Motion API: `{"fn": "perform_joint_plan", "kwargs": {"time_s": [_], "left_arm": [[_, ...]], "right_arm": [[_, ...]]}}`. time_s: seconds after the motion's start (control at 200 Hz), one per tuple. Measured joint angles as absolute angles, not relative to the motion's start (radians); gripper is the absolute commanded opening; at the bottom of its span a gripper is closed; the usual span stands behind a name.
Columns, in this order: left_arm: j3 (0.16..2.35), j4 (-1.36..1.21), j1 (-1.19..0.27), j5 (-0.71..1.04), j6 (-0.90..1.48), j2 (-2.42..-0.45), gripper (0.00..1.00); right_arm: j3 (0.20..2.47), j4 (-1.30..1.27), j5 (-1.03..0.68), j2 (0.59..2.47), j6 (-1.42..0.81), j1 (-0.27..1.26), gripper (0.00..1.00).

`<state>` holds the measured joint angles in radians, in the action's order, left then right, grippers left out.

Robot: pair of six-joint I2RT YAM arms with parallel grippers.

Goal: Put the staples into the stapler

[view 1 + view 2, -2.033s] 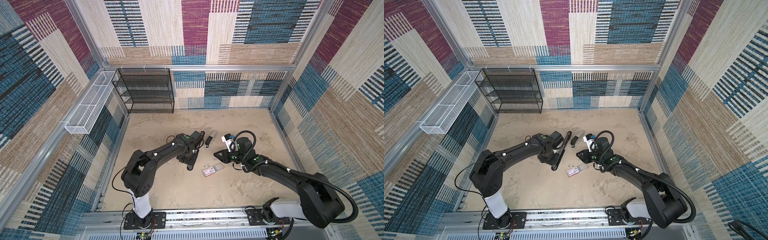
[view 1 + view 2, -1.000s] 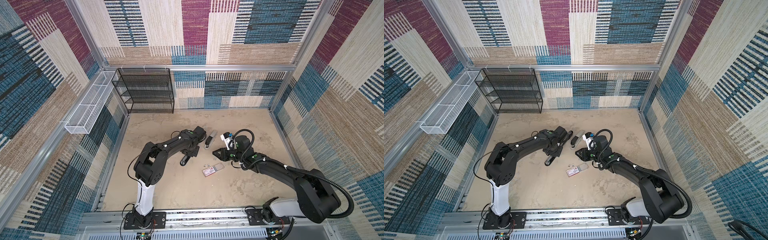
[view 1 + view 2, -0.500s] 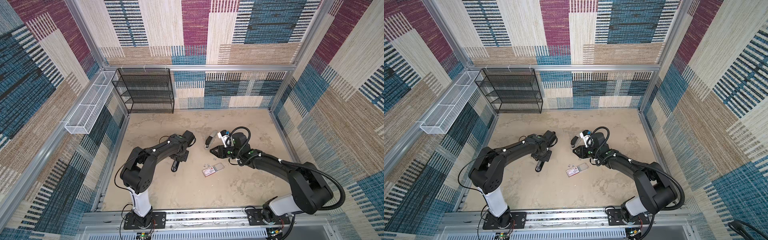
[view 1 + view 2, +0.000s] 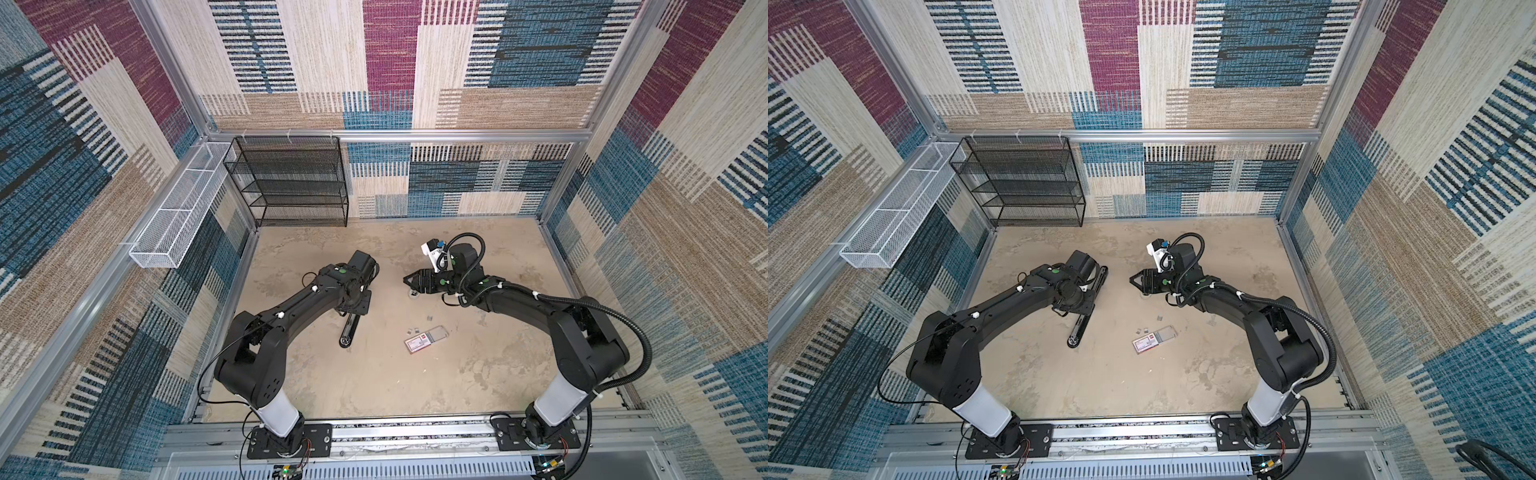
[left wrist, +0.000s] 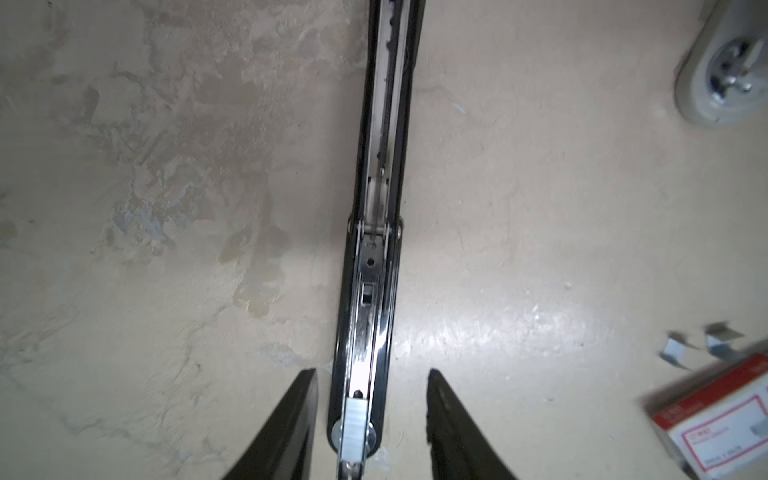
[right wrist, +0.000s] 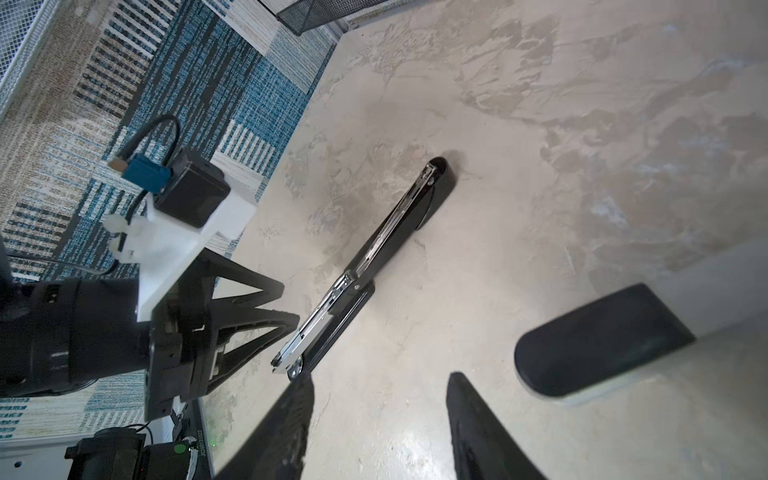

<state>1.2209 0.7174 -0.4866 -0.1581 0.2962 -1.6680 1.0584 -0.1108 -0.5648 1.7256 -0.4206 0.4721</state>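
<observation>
Nearest the arm bases, the staple box [image 4: 419, 342] lay on the table with its grey tray slid partly out. A few loose staples [image 4: 412, 331] sat just beside it, untouched. Beyond them the stapler [image 4: 348, 331] now lay swung open flat, magazine rail up. The left gripper [image 5: 371, 374] had let go of it, and its fingers stood parted either side of the rail, touching nothing. Farther on, the right gripper [image 6: 380, 376] had also spread and backed off, empty. The opening looked done, with a strip yet to be fetched.
</observation>
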Motion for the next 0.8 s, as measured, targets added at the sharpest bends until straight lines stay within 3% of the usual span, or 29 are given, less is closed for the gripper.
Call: {"fn": "perform_joint_plan", "kwargs": {"time_s": [0.486, 0.801], "left_arm": [[1.299, 0.423, -0.447, -0.133, 0.263, -1.891, 0.48], [1.319, 0.423, -0.447, -0.147, 0.245, -1.972, 0.27]], "right_arm": [[1.338, -0.106, -0.569, 2.009, -0.484, 0.472, 0.55], [1.46, -0.098, -0.577, 2.123, -0.522, 0.469, 0.55]]}}
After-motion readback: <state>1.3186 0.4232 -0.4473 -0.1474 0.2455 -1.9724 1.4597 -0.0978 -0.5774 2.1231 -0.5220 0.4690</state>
